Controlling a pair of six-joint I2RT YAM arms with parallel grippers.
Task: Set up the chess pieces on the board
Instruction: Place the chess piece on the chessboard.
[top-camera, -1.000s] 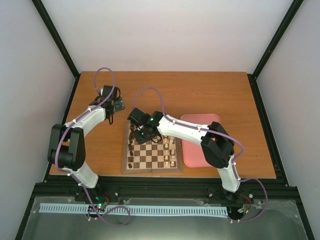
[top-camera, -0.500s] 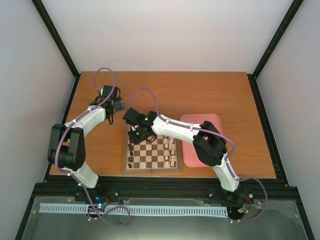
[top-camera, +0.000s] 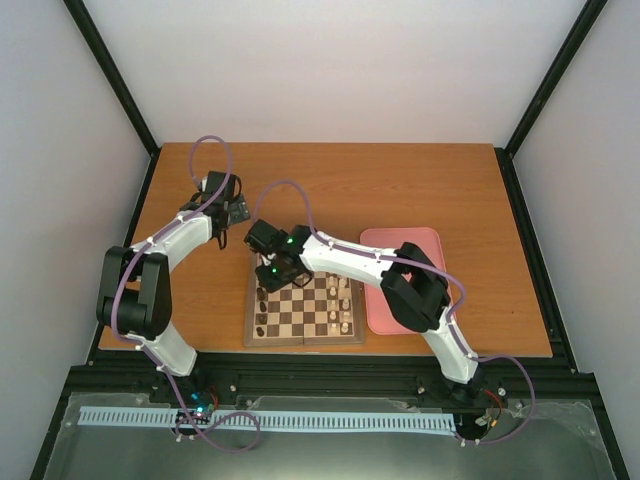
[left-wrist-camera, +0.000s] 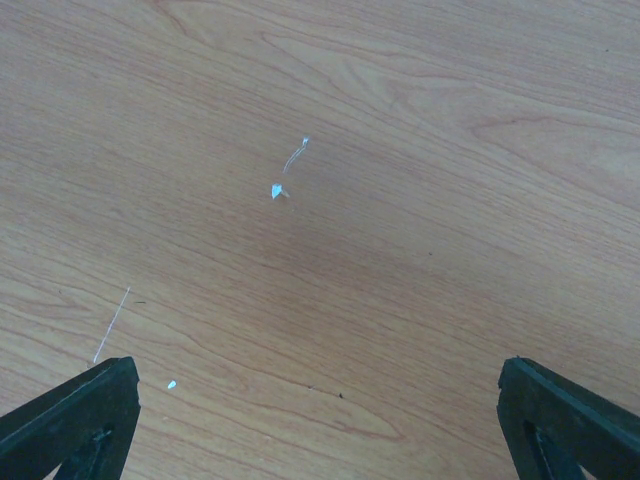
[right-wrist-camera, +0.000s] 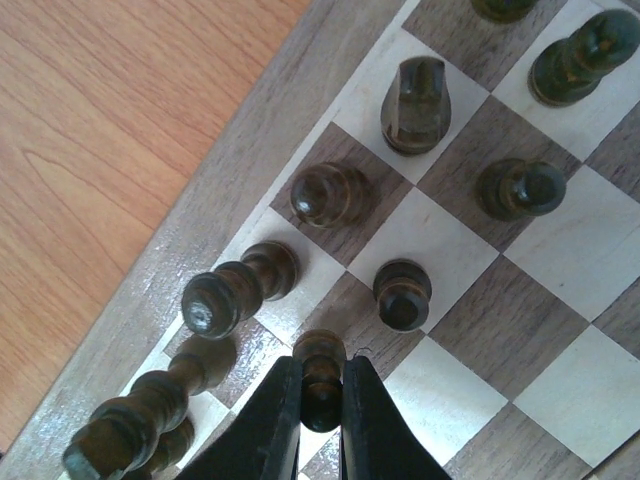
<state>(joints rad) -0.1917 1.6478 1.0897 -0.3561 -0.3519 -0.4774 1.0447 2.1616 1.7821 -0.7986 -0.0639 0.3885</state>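
Since a second ago the right tool (top-camera: 268, 267) has slid from nearer the middle of the board (top-camera: 300, 314) toward its far left corner, and that arm's elbow has swung left with it over the pink tray (top-camera: 425, 240). The left arm sits as it did. The overhead view gives the layout: the board lies near the front of the bench (top-camera: 400, 180) with the tray just beside it on the right. The dark chess pieces (top-camera: 262, 300) are along its left side and the cream pieces (top-camera: 345, 305) along its right, all too small there to count. The right wrist camera shows what that view hides. The right tool (right-wrist-camera: 322, 368) is closed on a dark pawn (right-wrist-camera: 321, 348), pinched by its stem between the two fingers. The pawn is over squares close to the tan border of the board (right-wrist-camera: 455, 245), and the fingers hide whether its base touches. Around it at least nine dark pieces stand in that view, including three loose pawns and a cluster crowded at the lower left. The left wrist camera shows the left tool (left-wrist-camera: 315, 385) with its fingers spread wide and nothing between them, over bare wood of the bench (left-wrist-camera: 400, 150) marked by a few white flecks (left-wrist-camera: 277, 190). In the overhead view the left tool (top-camera: 222, 200) is beyond the board's far left corner, apart from it. There are two arms, one board and one tray.
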